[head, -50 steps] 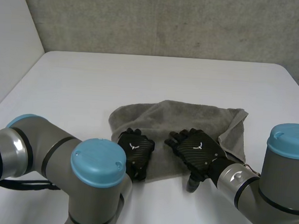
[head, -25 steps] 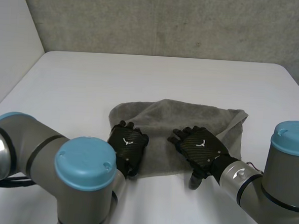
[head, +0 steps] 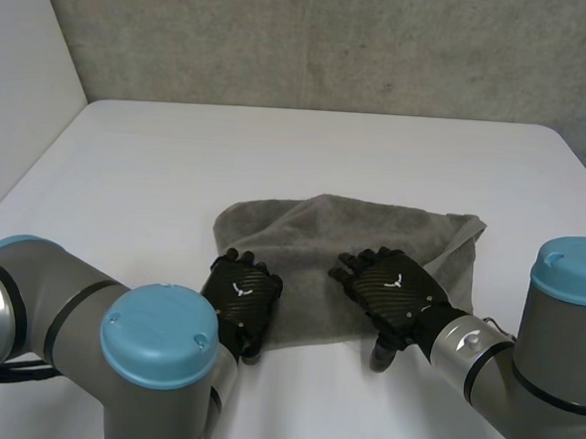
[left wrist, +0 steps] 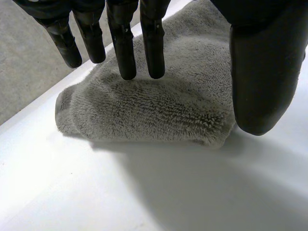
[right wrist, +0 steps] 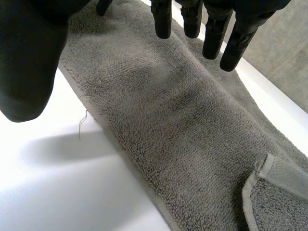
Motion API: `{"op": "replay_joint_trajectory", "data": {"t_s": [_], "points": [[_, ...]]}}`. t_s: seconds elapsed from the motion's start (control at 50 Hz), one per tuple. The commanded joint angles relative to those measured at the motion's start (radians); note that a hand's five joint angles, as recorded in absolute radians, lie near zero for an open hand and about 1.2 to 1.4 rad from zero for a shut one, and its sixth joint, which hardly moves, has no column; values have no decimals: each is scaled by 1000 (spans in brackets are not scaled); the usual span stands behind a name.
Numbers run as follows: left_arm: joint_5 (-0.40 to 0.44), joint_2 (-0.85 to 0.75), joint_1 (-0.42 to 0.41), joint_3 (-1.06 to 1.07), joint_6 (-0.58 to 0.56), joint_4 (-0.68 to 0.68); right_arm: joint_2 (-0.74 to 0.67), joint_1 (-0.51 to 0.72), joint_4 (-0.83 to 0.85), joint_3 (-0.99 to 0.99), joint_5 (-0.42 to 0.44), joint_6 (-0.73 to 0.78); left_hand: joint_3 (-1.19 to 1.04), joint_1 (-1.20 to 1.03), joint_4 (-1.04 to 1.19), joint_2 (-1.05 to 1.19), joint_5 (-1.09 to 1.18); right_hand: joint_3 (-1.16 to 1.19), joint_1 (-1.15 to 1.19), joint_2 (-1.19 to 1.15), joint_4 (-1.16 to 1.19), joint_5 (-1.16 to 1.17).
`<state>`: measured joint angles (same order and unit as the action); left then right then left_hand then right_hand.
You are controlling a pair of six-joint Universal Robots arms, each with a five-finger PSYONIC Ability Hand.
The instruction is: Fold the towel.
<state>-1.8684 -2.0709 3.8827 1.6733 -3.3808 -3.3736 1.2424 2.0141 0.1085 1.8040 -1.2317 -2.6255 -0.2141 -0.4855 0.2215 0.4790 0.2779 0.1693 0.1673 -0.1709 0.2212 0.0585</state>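
Note:
A grey towel [head: 346, 248] lies folded in the middle of the white table. My left hand [head: 239, 294] is over its near left corner, palm down. In the left wrist view its fingers [left wrist: 122, 43] are straight and spread just above the towel [left wrist: 159, 106], the thumb off the edge over the table, holding nothing. My right hand [head: 393, 290] rests over the near edge, right of the middle. In the right wrist view its fingers [right wrist: 211, 33] are straight above the towel [right wrist: 183, 125], and the thumb hangs over bare table. A small corner flap [right wrist: 269, 168] is turned over.
The white table [head: 277, 159] reaches a grey wall at the back and a pale panel at the left. A loose thread [right wrist: 82, 126] lies on the table beside the towel's near edge.
My left hand has slid slightly left over the towel's near left corner, and its fingers have straightened. The right hand shifted slightly right, then stayed put.

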Motion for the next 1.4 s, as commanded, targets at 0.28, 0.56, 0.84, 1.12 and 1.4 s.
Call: {"op": "replay_joint_trajectory", "data": {"t_s": [0.28,0.56,0.84,1.12,1.4], "points": [[0,-49,29,-66,-6,0,-3,-1,-1,-6,0,1,40,-911,-47,917,944,5,17,-14,-47,-48],[17,173,119,-201,-6,85,109,-31,-53,-38,3,-10,40,-911,-47,917,944,5,17,-14,-47,-48],[160,382,152,-250,-5,109,151,-28,-78,-173,18,-272,40,-911,-47,917,944,5,17,-14,-47,-48],[160,55,211,-219,0,109,-26,-12,-58,-216,0,-295,40,-911,-47,917,944,5,20,-17,-47,-45],[152,86,204,-191,-3,111,-37,-6,31,-187,-91,-447,40,-209,-47,216,243,5,41,-37,-47,-25]]}}
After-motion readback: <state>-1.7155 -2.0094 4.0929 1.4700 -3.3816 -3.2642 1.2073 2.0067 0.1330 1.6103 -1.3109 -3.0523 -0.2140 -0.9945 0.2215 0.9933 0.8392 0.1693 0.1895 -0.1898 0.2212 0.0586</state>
